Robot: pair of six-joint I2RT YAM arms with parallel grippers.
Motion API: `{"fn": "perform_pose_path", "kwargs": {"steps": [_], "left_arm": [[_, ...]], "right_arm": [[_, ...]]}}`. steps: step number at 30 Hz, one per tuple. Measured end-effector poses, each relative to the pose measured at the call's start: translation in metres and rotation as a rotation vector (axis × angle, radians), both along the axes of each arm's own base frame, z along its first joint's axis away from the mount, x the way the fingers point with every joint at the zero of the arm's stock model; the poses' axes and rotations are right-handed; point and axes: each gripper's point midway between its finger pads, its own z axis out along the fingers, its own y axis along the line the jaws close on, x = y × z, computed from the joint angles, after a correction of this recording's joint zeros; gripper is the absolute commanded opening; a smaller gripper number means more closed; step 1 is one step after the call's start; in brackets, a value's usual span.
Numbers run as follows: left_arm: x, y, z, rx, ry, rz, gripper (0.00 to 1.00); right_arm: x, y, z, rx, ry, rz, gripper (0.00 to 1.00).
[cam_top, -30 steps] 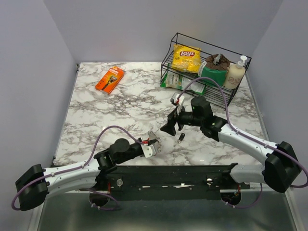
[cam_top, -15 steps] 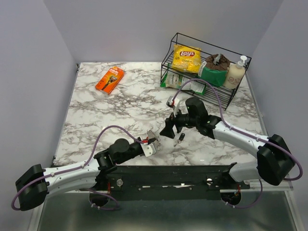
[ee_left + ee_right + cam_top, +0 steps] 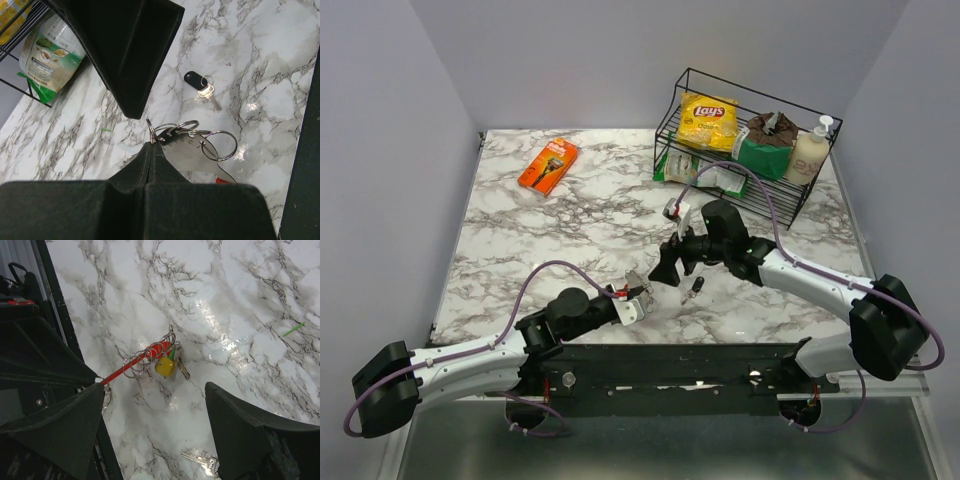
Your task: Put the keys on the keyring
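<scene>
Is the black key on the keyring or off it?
Off: the black key lies on the table, apart from the keyring in the left end effector.

White marble-look tabletop [image 3: 520, 240] is carrying a few bits here. A flat orange cardboard packet [image 3: 548, 165] is lying near the far left corner, and a black wire rack [image 3: 672, 100] is standing at the far right. A small silver key with a black head [image 3: 695, 288] is lying loose near the middle, and a tiny green sliver [image 3: 292, 330] is sitting well apart from it.
</scene>
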Motion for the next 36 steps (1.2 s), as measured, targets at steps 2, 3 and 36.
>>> {"fn": "perform_pose_path", "kwargs": {"steps": [2, 3, 36], "left_arm": [[0.000, 0.000, 0.000, 0.000, 0.000, 0.000, 0.00], [0.000, 0.000, 0.000, 0.000, 0.000, 0.001, 0.00], [0.033, 0.010, -0.040, 0.140, 0.039, 0.196, 0.00]], "right_arm": [[-0.002, 0.003, -0.002, -0.004, 0.009, 0.007, 0.89], [-0.003, 0.004, -0.004, -0.006, 0.013, 0.012, 0.88], [0.008, -0.011, -0.022, -0.103, 0.040, -0.130, 0.89]]}}
